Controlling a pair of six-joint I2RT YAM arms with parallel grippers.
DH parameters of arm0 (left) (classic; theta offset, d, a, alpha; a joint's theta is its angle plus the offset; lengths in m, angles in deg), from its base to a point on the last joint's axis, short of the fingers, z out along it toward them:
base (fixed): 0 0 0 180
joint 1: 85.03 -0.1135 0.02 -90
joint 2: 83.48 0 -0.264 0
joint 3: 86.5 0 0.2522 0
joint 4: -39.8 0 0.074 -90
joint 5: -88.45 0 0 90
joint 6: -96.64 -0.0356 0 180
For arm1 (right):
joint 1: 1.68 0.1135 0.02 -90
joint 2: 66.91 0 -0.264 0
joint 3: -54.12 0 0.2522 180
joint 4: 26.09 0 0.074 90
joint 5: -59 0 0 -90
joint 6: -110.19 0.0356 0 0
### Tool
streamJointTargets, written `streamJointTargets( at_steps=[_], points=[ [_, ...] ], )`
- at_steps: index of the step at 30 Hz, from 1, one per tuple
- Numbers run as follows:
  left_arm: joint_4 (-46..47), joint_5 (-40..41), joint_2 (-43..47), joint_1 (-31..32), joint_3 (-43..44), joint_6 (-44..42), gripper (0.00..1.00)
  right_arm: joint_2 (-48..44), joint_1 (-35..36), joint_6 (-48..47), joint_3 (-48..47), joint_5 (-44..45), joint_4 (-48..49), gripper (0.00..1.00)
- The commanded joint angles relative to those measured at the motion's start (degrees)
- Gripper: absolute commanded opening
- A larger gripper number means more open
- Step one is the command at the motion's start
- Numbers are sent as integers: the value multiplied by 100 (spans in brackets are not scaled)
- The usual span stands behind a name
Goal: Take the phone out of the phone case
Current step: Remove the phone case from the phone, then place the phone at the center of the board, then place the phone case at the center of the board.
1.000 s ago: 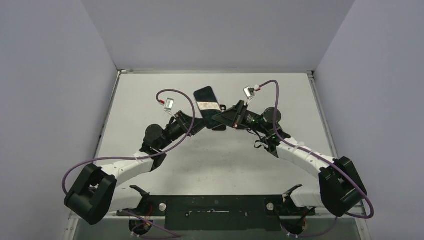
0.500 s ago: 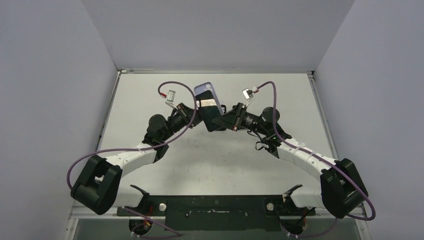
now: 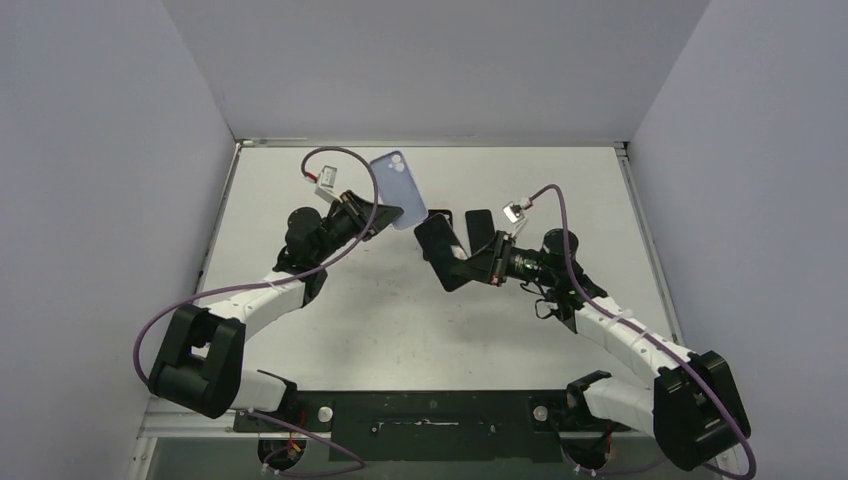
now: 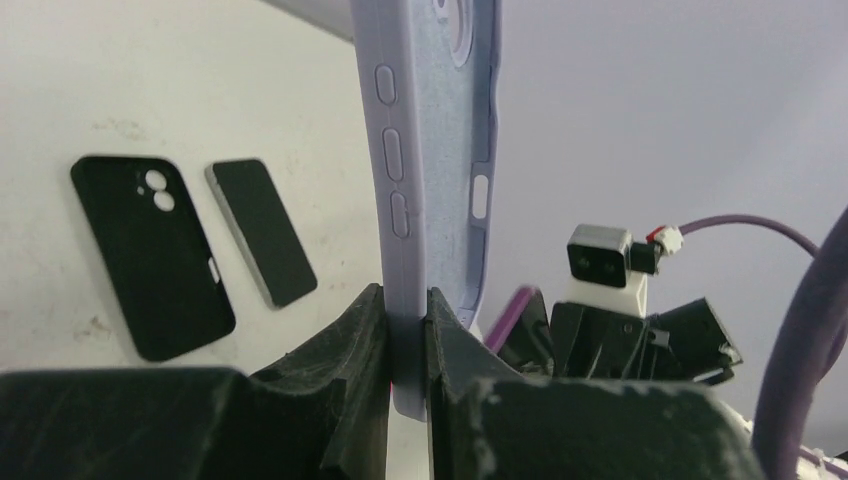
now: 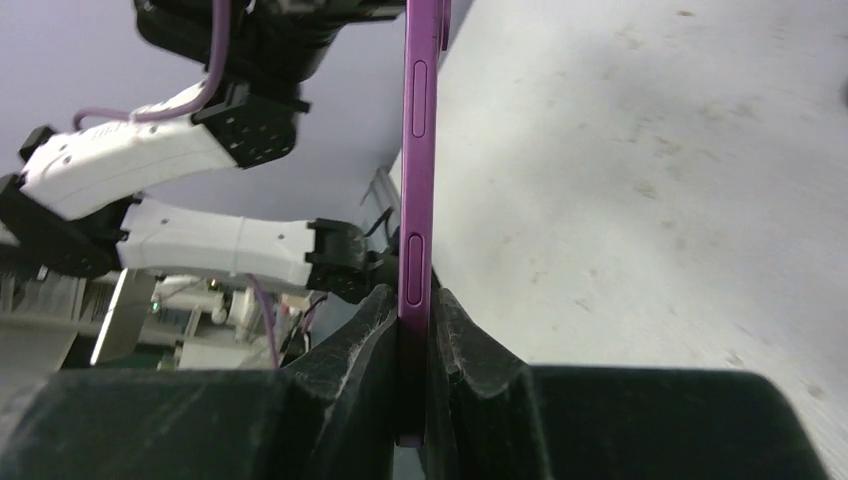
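Phone [image 5: 418,150] edge-on in closed right jaws, screen facing up, lilac case [image 4: 430,150] clamped in left jaws, top cropped.

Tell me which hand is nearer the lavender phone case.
Left. The left hand clamps the lavender case by its edge; the right hand is apart from it, gripping the purple phone.

Lilac rounded phone case [image 4: 430,150]: matt, smooth, soft rubbery look noted. Slim purple phone [image 5: 418,200]: edge seen as glossy, metallic sheen. Black gripper fingers [image 4: 340,400]: rough, grainy plastic. White tabletop [image 5: 650,180]: matt, scuffed, speckled. Flat black case [image 4: 150,260] on it: matt finish noted.
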Motion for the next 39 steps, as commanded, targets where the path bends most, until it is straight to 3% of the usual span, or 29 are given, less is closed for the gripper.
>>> streamJointTargets(
  at_steps=[1, 6, 11, 22, 28, 35, 39],
  points=[
    [-893, -668, 127, -10, -143, -586, 0, -625, -757, -261, 476, 57, -153, 0],
    [-2568, -1022, 206, 229, -124, -1205, 0, -1143, -1432, -892, 1005, 301, -1081, 0],
    [-3329, -924, 83, 843, -246, -1454, 0, -1506, -1951, -971, 1641, 608, -1398, 0],
    [-3178, -841, -1131, 1615, -201, -1289, 1, -809, -2071, -999, 2351, 718, -820, 0],
    [-2647, -747, -1607, 1728, -265, -783, 10, -74, -2020, -680, 2554, 744, 116, 0],
    [-2411, -619, -1860, 1918, -306, -480, 28, 597, -1762, -549, 2416, 913, 508, 16],
    [-2510, -492, -1806, 1916, -336, -449, 42, 640, -1709, -642, 2350, 1037, 164, 38]
  ],
)
